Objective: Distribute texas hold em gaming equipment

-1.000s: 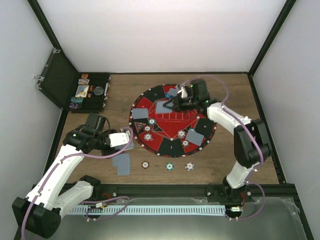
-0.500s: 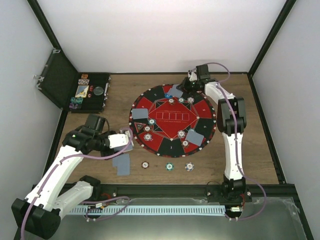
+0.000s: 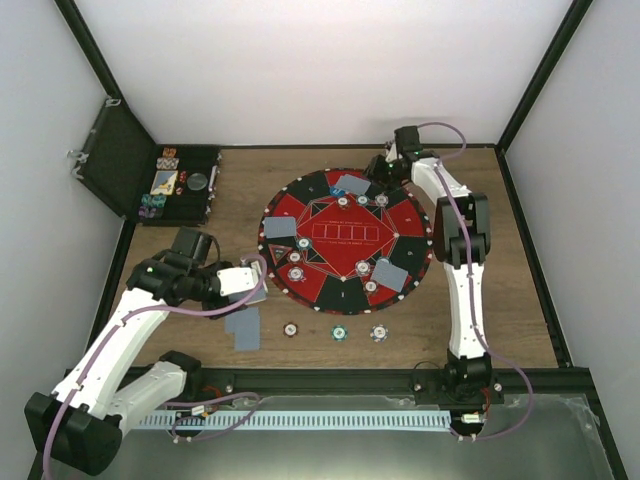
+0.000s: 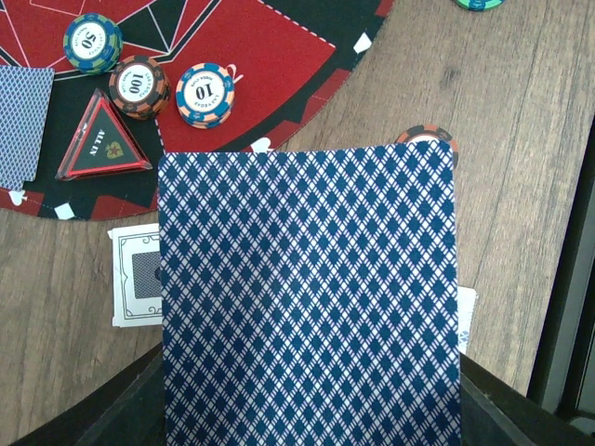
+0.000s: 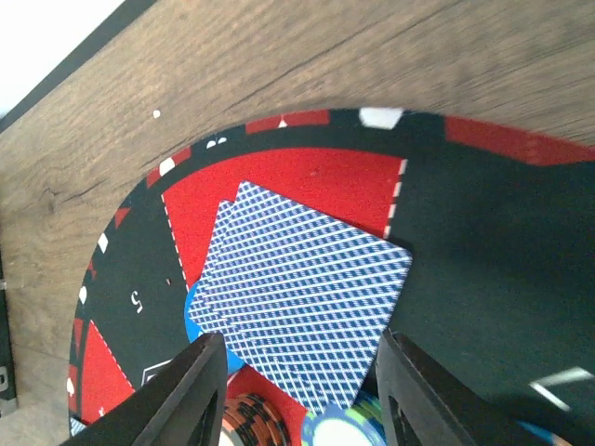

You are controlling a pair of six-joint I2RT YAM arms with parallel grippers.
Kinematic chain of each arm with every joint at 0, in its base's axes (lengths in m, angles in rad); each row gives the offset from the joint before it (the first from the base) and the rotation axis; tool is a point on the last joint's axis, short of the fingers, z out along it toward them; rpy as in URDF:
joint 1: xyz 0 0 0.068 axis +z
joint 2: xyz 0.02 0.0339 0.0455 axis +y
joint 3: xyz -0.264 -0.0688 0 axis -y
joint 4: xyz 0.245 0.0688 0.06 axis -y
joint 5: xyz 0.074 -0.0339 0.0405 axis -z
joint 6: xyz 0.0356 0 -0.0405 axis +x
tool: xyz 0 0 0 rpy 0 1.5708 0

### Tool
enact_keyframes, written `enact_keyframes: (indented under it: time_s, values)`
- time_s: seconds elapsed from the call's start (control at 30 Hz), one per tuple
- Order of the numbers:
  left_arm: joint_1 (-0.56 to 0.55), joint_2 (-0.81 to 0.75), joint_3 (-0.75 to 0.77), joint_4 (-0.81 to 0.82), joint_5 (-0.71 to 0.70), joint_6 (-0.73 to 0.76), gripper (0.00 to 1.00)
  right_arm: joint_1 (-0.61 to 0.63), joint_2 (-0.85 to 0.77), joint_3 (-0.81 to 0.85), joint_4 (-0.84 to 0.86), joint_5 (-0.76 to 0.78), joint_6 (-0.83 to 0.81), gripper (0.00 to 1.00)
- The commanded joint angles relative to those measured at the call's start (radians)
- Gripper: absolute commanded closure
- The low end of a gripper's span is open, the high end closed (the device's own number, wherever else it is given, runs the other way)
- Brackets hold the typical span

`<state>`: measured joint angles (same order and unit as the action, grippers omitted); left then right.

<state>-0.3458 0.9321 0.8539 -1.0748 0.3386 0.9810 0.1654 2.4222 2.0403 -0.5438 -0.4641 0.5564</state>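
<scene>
1. The right tool [image 5: 299, 376] now stands with its jaws parted, both fingers just to the right of the far card [image 5: 307, 297], and it grips nothing. A second ago it was closed on that card, above the far-middle part of the mat.
2. The far card lies flat and back up at the far rim of the round mat [image 3: 345, 245]. A blue button [image 5: 193, 316] shows from under one of its edges, and chips sit just beside it.
3. The right arm was bent over the mat a second ago. It now reaches straight out to the mat's far edge, where it already was half a second ago.
4. The left tool [image 3: 248, 281] has not moved. It stays clamped on the held card [image 4: 307, 297], whose back faces the wrist camera, above the bench [image 3: 480, 300] at the mat's near-left edge.
5. Under the held card, loose cards [image 3: 242, 328] lie on the bench, where they lay before. A row of three chips [image 3: 339, 332] sits near them, also unmoved.
6. On the mat near the left tool are three more chips [image 4: 139, 86] and a triangular all-in marker [image 4: 104, 149].
7. The open case [image 3: 180, 185] sits at the bench's far-left corner as before.
</scene>
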Motion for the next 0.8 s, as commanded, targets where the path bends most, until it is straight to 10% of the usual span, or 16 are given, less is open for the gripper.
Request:
enact_keyframes:
  time_s: [0.0,0.33,0.47,0.77]
  values:
    - [0.002,-0.004,0.02,0.007,0.026,-0.008,0.96,-0.012,-0.14,0.022,-0.085,0.119,-0.035,0.54]
    - [0.002,-0.009,0.026,0.019,0.037,-0.02,0.96,0.084,-0.591,-0.486,0.112,-0.038,0.036,0.39]
    - [0.002,-0.006,0.022,0.026,0.043,-0.024,0.96,0.251,-0.776,-0.762,0.282,-0.158,0.136,0.18]
    - [0.001,-0.008,0.017,0.029,0.043,-0.018,0.96,0.568,-0.909,-1.07,0.606,-0.272,0.349,0.12]
